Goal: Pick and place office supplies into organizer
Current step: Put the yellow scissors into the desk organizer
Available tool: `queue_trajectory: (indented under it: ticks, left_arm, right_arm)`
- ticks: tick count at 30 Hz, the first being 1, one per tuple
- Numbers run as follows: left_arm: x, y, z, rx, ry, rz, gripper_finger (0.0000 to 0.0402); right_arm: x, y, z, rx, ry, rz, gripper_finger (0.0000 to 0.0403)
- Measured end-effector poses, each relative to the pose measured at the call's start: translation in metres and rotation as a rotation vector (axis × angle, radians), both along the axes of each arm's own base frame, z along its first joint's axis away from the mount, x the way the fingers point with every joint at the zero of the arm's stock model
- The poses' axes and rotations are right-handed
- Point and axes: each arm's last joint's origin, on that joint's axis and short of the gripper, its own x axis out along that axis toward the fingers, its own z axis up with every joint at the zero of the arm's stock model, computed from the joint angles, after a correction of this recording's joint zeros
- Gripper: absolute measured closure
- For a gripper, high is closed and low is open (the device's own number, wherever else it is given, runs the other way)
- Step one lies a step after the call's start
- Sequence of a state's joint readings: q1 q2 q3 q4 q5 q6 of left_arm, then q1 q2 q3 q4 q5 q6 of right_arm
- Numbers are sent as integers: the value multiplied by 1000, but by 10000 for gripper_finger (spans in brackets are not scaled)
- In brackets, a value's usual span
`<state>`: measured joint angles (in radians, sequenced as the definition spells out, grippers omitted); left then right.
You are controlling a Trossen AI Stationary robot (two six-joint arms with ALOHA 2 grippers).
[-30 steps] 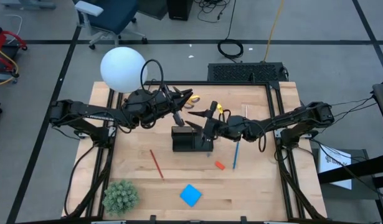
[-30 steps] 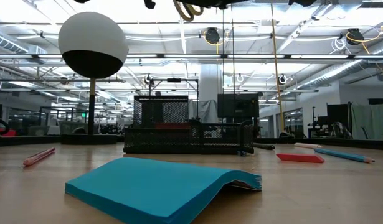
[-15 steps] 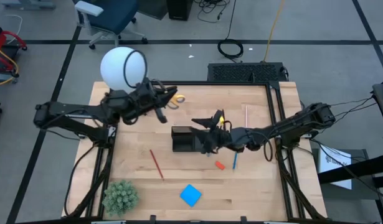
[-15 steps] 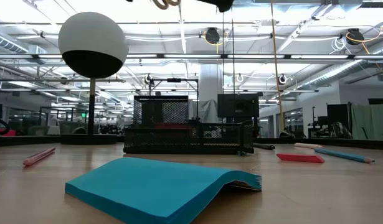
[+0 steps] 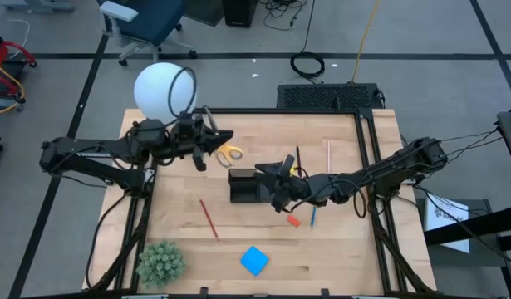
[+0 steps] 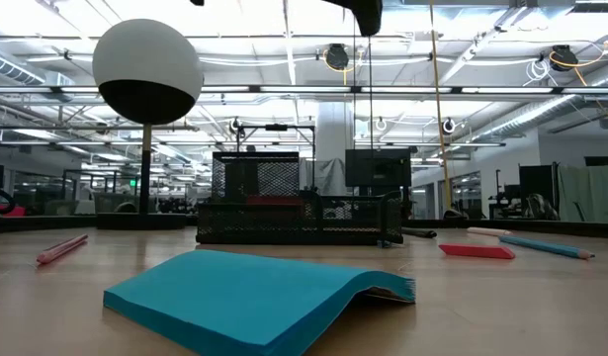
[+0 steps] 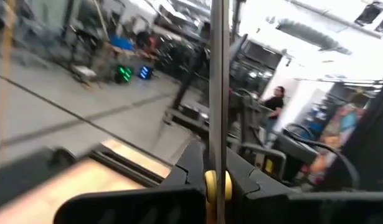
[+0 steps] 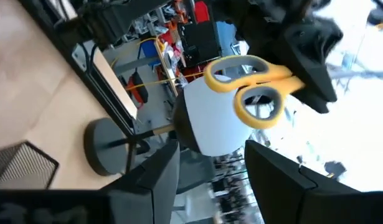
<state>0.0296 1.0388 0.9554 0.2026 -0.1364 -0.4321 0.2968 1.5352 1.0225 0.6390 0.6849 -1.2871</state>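
Yellow handles stick out of my left gripper (image 5: 212,139), whose fingers are pressed together on the scissors (image 5: 229,153); I hold them above the wood in the upper left of the table, just left of centre in the high view. In the left wrist view the thin metal blades run straight up the middle of the picture, pinched between my two dark fingers (image 7: 197,168). My right wrist view shows those same scissors (image 8: 253,84) in the upper right of its picture, in front of the white lamp globe (image 8: 210,124).

My right gripper (image 5: 280,184) hangs near the centre of the table, over the right end of the black organizer (image 5: 248,184). Its fingers (image 8: 151,174) stand partly apart, with nothing between them.

Lower down from the organizer in the high view lie the small orange-red eraser (image 5: 293,220) and, just beside it, the blue pen (image 5: 314,210). A red pencil (image 5: 208,218) lies at a slant to the lower left of the organizer. A pale pencil (image 5: 328,153) lies toward the upper right of the table. The blue note pad (image 5: 254,260) sits near the bottom edge, with the green plant (image 5: 160,261) at the lower left corner. The lamp stands at the upper left corner.
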Motion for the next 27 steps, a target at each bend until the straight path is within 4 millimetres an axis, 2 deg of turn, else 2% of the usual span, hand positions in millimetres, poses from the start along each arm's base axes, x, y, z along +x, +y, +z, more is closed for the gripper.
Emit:
queue_trajectory:
  ticks: [17, 27]
  left_arm:
    - [32, -4, -26, -269, 86, -202, 397]
    - [52, -12, -39, -350, 94, -289, 397]
  right_arm:
    - [-11, 36, 0, -536, 187, 92, 236]
    - [-13, 40, -1, -667, 227, 104, 238]
